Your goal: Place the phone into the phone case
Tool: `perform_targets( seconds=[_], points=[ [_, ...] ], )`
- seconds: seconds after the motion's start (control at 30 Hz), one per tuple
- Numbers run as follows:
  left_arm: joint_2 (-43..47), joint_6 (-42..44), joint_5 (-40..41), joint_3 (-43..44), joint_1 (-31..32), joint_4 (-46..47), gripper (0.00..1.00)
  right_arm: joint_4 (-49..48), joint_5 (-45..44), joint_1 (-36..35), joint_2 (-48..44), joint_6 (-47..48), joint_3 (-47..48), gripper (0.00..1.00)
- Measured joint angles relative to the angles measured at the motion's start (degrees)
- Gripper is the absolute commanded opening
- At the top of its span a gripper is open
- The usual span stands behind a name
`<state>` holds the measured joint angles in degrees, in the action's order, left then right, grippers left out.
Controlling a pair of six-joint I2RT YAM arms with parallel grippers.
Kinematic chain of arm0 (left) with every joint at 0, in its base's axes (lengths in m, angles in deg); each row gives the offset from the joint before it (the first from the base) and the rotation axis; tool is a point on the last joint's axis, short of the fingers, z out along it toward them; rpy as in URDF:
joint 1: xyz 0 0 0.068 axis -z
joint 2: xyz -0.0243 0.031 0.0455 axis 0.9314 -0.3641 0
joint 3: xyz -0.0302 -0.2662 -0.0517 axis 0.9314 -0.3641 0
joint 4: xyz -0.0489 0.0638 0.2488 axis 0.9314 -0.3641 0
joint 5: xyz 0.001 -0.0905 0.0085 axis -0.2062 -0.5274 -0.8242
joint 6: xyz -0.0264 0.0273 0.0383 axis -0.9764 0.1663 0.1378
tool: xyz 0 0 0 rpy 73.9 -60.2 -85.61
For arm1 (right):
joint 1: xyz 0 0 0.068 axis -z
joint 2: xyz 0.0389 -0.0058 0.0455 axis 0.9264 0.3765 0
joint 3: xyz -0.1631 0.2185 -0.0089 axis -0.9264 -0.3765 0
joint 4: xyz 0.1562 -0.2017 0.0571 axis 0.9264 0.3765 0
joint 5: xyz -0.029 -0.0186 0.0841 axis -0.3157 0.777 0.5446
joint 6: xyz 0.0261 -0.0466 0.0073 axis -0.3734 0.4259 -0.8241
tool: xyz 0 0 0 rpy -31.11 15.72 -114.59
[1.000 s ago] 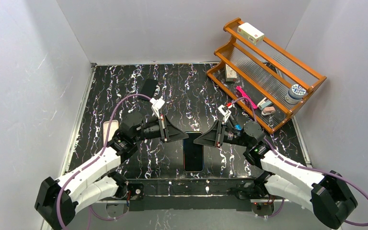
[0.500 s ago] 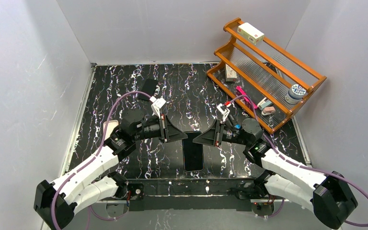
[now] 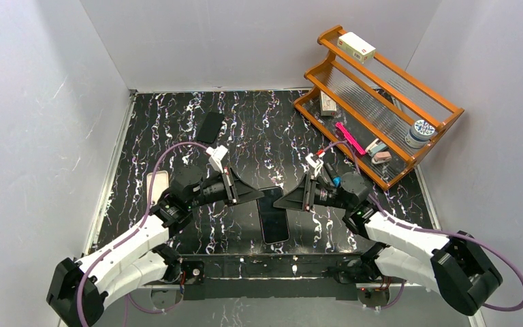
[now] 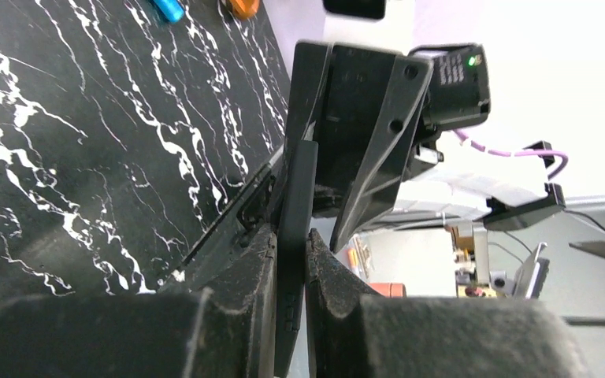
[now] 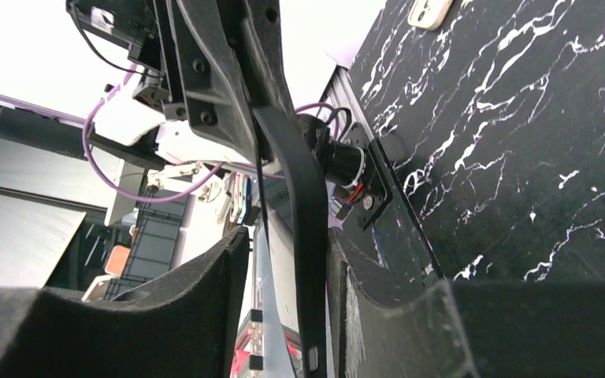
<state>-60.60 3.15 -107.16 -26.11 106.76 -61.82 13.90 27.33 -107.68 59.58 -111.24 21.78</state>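
From overhead, both arms are reaching inward over the marbled table [image 3: 259,129]. The left gripper [image 3: 256,195] and the right gripper [image 3: 282,201] are meeting at the far end of the dark phone [image 3: 274,223], which is being held in the air, slightly skewed, just ahead of the bases. What I am taking for the pale phone case [image 3: 155,182] is sitting well apart, beside the left forearm, so the phone is not in it yet. Through the left wrist camera, the left fingers [image 4: 236,315] are pinching the phone [image 4: 298,189] edge-on, closed tight with no gap showing, and the right gripper [image 4: 354,134] is facing them from just beyond. Through the right wrist camera, one finger [image 5: 378,315] is lying against the phone [image 5: 309,205] while the other is standing off with a gap, so I cannot tell whether that hand is actually gripping. To my eye, one hand ought to be keeping a firm pinch while the other is freeing itself for the case. The phone's corners should be lining up with the case before any pressing. The two grippers crowding the same end are the main hindrance. A black flat thing [image 3: 210,127] is lying towards the far left. The wooden rack [image 3: 354,71] of boxes on the right is standing well out of the way.
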Motion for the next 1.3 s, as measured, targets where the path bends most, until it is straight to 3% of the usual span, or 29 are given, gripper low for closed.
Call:
perform_targets(
  seconds=[0.13,0.27,0.33,0.43,0.53,0.77,0.87,0.9,1.03,1.2,1.3],
  points=[
    [0.0,-0.81,3.5,-0.76,-0.09,0.59,0.0,-3.41,1.4,0.0,1.77,-0.37,-3.28,0.42],
    [-0.02,-1.55,5.88,-1.9,-0.13,1.27,0.0,-5.6,1.49,0.0,3.26,-0.87,-5.53,0.12],
    [-0.48,-2.16,6.47,-2.49,-0.13,1.53,0.18,-7.85,1.66,0.02,3.85,-1.75,-6.45,0.01],
    [-1.25,-2.01,6.73,-2.43,-0.22,1.16,0.47,-9.57,1.03,-0.07,4.02,-2.93,-7.04,0.01],
    [-1.55,-0.46,7.52,-1.57,-0.24,-1.95,0.6,-9.57,-1.07,-0.07,4.24,-3.61,-7.04,0.01],
    [-1.38,0.68,8.22,-1.75,-0.24,-5.09,0.61,-9.53,-7.78,-0.07,5.03,-5.03,-6.51,0.01],
    [-1.51,0.13,7.72,-2.99,-0.24,-4.07,0.56,-9.66,-9.14,-0.07,6.75,-5.07,-5.68,0.01],
    [-1.81,0.04,7.48,-3.34,-0.24,-3.43,0.51,-9.88,-9.57,-0.07,7.87,-5.16,-5.25,0.01],
    [-4.66,-0.81,6.14,-3.69,-0.24,-1.51,0.0,-10.64,-10.45,-0.07,12.35,-5.53,-3.43,0.01],
    [-6.62,-0.22,6.64,-3.76,-0.76,-1.31,0.0,-10.64,-10.8,0.39,15.5,-5.55,-2.71,0.01],
    [-7.13,1.51,7.96,-2.34,-0.85,-4.7,0.3,-9.44,-10.6,0.39,17.14,-4.44,-1.42,0.01]
  ],
)
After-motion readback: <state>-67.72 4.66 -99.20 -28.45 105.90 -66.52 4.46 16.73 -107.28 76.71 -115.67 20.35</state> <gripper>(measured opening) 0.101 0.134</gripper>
